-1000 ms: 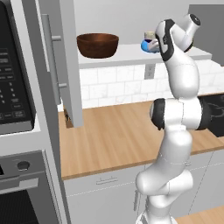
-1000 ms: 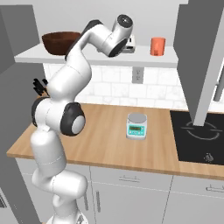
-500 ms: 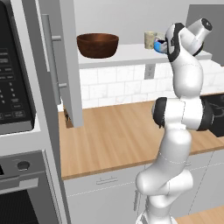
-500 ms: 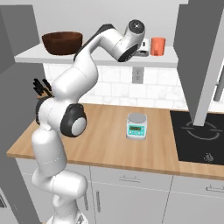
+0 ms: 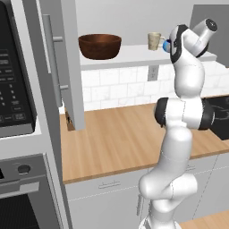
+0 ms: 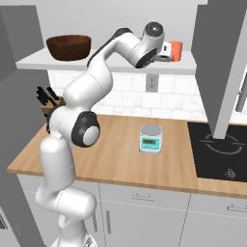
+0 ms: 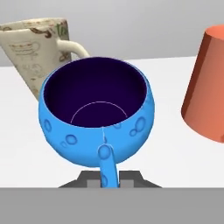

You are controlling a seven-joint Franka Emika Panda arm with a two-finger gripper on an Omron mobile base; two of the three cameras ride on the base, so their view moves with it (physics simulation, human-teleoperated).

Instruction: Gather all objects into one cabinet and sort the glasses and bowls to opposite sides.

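My gripper (image 7: 108, 179) is shut on the small blue mug (image 7: 97, 116), holding it by its handle at its near side, just over the white shelf (image 7: 26, 144). The blue mug's inside is dark and empty. The beige mug (image 7: 37, 48) stands behind it to the left, and the orange mug (image 7: 208, 85) stands to its right. In the left base view the blue mug (image 5: 166, 45) sits at the hand, right of the beige mug (image 5: 154, 41). The large dark brown bowl (image 5: 99, 45) rests on the shelf's left end. The cabinet door (image 5: 67, 62) hangs open with its bar handle (image 5: 50, 58).
On the wooden counter (image 6: 120, 159) stands a small kitchen scale (image 6: 150, 139), with a black cooktop (image 6: 217, 149) to its right. A knife block (image 6: 48, 99) sits at the back left. Another open grey door (image 6: 222, 62) hangs at the right, close to the orange mug (image 6: 176, 50).
The arm has swung right along the shelf with the blue mug in its grip, passing the beige mug and ending between it and the orange mug.
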